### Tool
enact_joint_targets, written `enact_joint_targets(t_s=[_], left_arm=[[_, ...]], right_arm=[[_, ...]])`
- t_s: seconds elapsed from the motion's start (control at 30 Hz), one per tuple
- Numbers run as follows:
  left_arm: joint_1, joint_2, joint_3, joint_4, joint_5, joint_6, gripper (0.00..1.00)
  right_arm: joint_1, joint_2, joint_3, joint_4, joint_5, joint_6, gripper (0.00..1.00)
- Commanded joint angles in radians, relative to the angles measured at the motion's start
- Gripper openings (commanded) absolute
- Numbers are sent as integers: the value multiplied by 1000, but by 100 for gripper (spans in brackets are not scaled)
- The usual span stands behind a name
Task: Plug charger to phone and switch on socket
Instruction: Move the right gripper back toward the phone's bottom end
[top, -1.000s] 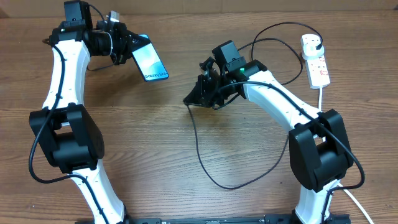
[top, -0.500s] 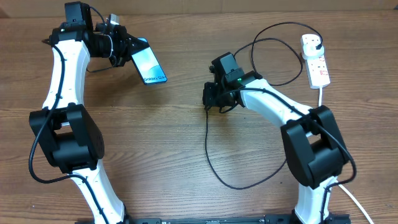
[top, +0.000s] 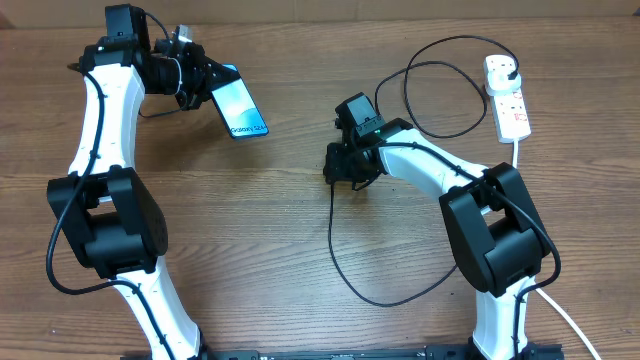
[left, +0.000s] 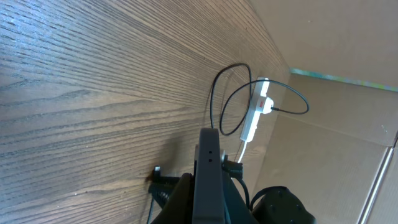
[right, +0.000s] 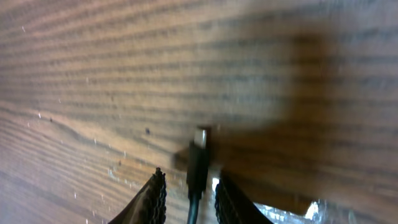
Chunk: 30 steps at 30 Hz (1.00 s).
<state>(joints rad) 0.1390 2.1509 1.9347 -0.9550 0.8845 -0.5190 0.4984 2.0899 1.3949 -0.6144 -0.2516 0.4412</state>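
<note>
The table (top: 250, 240) carries the whole job, and the two arms split it. The left arm (top: 98, 120) holds the phone (top: 240, 103) raised and tilted at the far left, its jaws pressed tight on the end nearer the arm. The other end is free and points toward mid-table. The right arm (top: 425, 168) reaches in to mid-table, well apart from the phone.

The socket (top: 510, 100) lies at the far right with a white plug seated in it. The charger (top: 332, 245) loops from there across the wood to the right jaws. In the right wrist view its connector tip (right: 198, 155) rests on the table between those jaws, which stand spread with a gap showing on either side.

The step in hand looks like securing that connector. It would go best with the jaws closing on the stiff connector body rather than the limp cable behind it, squarely, so the metal end projects forward. Pinched askew, it would likely meet the phone's port at an angle. The port itself cannot be seen here.
</note>
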Motion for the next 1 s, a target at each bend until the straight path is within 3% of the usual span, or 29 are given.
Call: enact_joint_targets(t_s=[0.0,0.43,0.53,0.67,0.77,0.97], left_arm=[[-2,2,15,-2,21,19,4],[-3,2,15,-9,21,21,4],[-3,2,15,-13,20,26,5],[-3,2,15,-13,20,26,5],[-3,2,15,-13,21,26,5],[-3,2,15,-11,98,51,5]], right_arm=[[3,13,-13,-34,-12,7,27],[-6,69,-14,-10,-133,56,25],[-22,80,-14,-7,-154,56,19],[-41,80,-14,-12,-155,56,4],[-43,80,-14,0,-159,54,4],[-82,63,18,30,-512,-180,4]])
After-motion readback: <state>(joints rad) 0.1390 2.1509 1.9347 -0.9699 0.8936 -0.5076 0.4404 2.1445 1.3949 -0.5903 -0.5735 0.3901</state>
